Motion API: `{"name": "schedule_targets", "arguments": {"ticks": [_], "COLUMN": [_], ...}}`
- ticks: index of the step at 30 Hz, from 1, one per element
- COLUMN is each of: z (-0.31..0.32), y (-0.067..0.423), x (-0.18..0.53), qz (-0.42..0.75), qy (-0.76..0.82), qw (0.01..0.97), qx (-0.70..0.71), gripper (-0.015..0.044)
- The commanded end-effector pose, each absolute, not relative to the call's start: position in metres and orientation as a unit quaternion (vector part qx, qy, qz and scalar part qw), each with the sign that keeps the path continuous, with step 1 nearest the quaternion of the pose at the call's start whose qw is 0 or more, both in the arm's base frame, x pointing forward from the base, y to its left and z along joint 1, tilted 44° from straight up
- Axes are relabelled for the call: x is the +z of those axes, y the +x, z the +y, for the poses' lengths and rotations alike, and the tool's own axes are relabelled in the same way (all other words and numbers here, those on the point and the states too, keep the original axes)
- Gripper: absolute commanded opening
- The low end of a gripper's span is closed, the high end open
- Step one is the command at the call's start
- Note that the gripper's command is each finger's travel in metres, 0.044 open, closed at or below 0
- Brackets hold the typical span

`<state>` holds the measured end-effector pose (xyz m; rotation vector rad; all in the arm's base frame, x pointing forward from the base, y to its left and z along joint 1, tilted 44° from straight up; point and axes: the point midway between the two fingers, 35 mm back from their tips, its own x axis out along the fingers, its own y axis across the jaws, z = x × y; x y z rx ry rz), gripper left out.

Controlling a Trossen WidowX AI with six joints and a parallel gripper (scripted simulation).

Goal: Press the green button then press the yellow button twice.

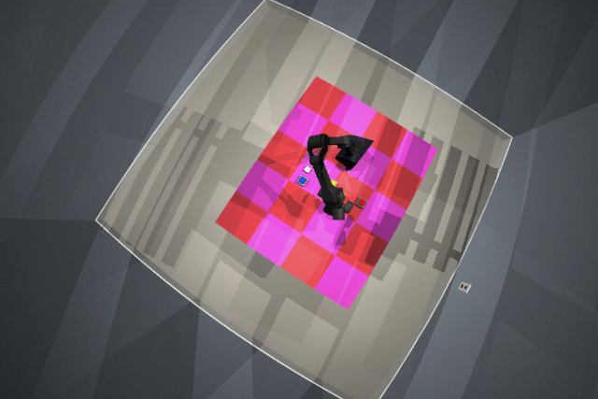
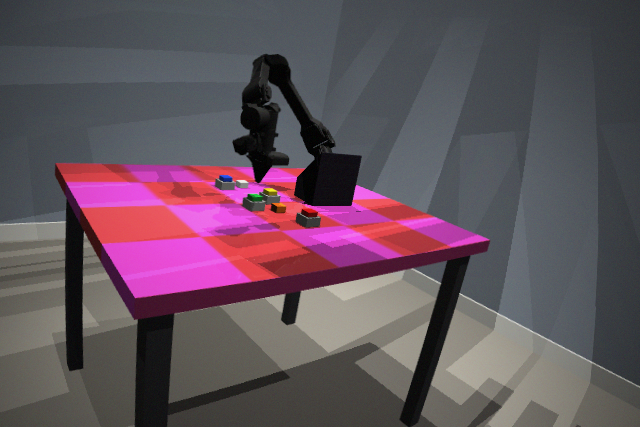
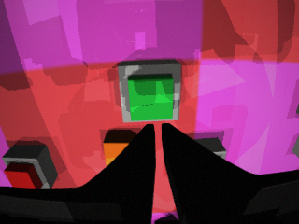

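The green button [image 2: 254,198] [image 3: 151,100] sits on a grey base near the table's middle. My gripper [image 2: 258,177] [image 3: 157,131] is shut and empty. Its tips point down and hang a short way above the green button, at its near edge in the wrist view. The yellow button [image 2: 269,191] [image 1: 334,183] stands right beside the green one, toward the arm's base. In the overhead view the arm hides the green button.
A blue button [image 2: 224,178] [image 1: 302,180] and a white block [image 2: 241,183] [image 1: 307,169] lie to the left. An orange block [image 2: 278,207] [image 3: 118,149] and a red button [image 2: 309,213] [image 1: 361,201] [image 3: 24,174] lie to the right. The arm's black base box [image 2: 330,179] stands behind them.
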<state>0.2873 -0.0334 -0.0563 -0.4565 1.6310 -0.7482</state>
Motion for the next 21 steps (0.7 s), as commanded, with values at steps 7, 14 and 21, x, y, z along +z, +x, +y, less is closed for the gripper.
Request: {"name": "schedule_targets", "arguments": {"ticks": [7,14,21], "z": [-0.001,-0.017,-0.026], "y": [0.291,0.215,0.206], "x": [-0.018,0.015,0.009], "qz": [0.700,0.701,0.703], "qy": [-0.194,-0.195,-0.195], "qw": [0.609,0.607,0.605], "qx": [-0.320,-0.320,-0.319], "gripper": [0.0020,0.0020,0.0020]}}
